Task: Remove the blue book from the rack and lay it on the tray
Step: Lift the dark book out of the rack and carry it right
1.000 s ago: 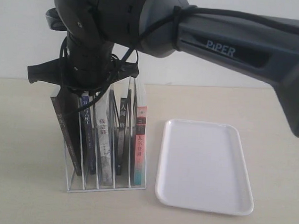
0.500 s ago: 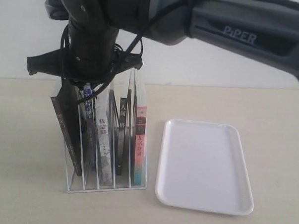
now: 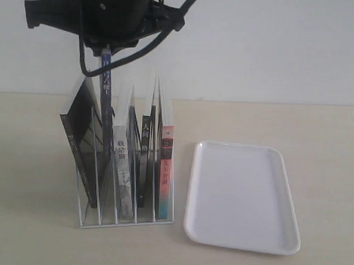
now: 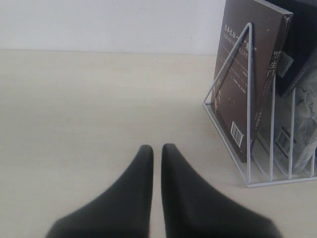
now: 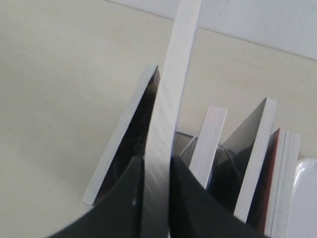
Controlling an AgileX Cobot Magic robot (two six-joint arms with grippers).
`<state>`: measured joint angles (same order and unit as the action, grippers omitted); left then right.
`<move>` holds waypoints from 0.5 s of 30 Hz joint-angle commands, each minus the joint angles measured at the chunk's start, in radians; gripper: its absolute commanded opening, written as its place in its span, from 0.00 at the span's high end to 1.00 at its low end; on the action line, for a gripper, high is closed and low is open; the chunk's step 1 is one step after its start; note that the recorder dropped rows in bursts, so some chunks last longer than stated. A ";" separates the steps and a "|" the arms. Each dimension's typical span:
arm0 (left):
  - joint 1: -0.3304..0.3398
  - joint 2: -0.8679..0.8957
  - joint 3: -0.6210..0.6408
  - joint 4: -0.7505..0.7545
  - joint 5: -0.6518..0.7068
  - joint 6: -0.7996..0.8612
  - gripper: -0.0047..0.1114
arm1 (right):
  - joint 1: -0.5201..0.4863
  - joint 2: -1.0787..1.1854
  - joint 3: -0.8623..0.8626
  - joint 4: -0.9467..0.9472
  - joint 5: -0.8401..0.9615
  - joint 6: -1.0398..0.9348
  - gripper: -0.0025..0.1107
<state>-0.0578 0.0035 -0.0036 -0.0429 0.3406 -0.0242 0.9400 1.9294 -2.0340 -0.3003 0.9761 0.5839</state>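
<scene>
Jaws of the right gripper (image 5: 156, 163): clamped on the top edge of the thin blue-spined paperback book (image 3: 106, 88), hung upright, lower end down in a slot of the small white wire rack (image 3: 126, 220). Jaws of the left gripper (image 4: 156, 148): pressed together, empty, low over the pale desk (image 3: 31, 232). Likely trouble: snagging a wire or the leaning dark-covered book (image 3: 77, 134) and tipping the rack; slipping from so narrow a pinch before reaching the flat white plastic tray (image 3: 239, 194).
</scene>
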 commanded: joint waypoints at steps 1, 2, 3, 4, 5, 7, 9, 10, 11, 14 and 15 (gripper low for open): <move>0.004 -0.004 0.004 0.003 0.000 -0.009 0.91 | -0.001 -0.069 -0.003 -0.023 -0.036 -0.015 0.98; 0.004 -0.004 0.004 0.003 0.000 -0.009 0.91 | -0.001 -0.079 -0.003 -0.023 -0.036 -0.018 0.98; 0.004 -0.004 0.004 0.003 0.000 -0.009 0.91 | -0.001 -0.085 -0.003 -0.023 -0.036 -0.017 0.98; 0.004 -0.004 0.004 0.003 0.000 -0.009 0.91 | -0.001 -0.097 -0.003 -0.023 -0.036 -0.021 0.98; 0.004 -0.004 0.004 0.003 0.000 -0.009 0.91 | -0.001 -0.106 -0.003 -0.023 -0.036 -0.029 0.98; 0.004 -0.004 0.004 0.003 0.000 -0.009 0.91 | -0.001 -0.124 -0.003 -0.023 -0.036 -0.037 0.98; 0.004 -0.004 0.004 0.003 0.000 -0.009 0.91 | -0.001 -0.143 -0.003 -0.023 -0.034 -0.042 0.98; 0.004 -0.004 0.004 0.003 0.000 -0.009 0.91 | -0.001 -0.152 -0.003 -0.023 -0.031 -0.042 0.98; 0.004 -0.004 0.004 0.003 0.000 -0.009 0.91 | -0.001 -0.162 -0.003 -0.023 -0.031 -0.045 0.98; 0.004 -0.004 0.004 0.003 0.000 -0.009 0.91 | -0.001 -0.186 -0.003 -0.023 -0.031 -0.053 0.98; 0.004 -0.004 0.004 0.003 0.000 -0.009 0.91 | -0.001 -0.195 -0.003 -0.023 -0.031 -0.054 0.98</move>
<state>-0.0578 0.0035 -0.0036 -0.0429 0.3406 -0.0242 0.9400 1.7792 -2.0340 -0.3050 0.9755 0.5483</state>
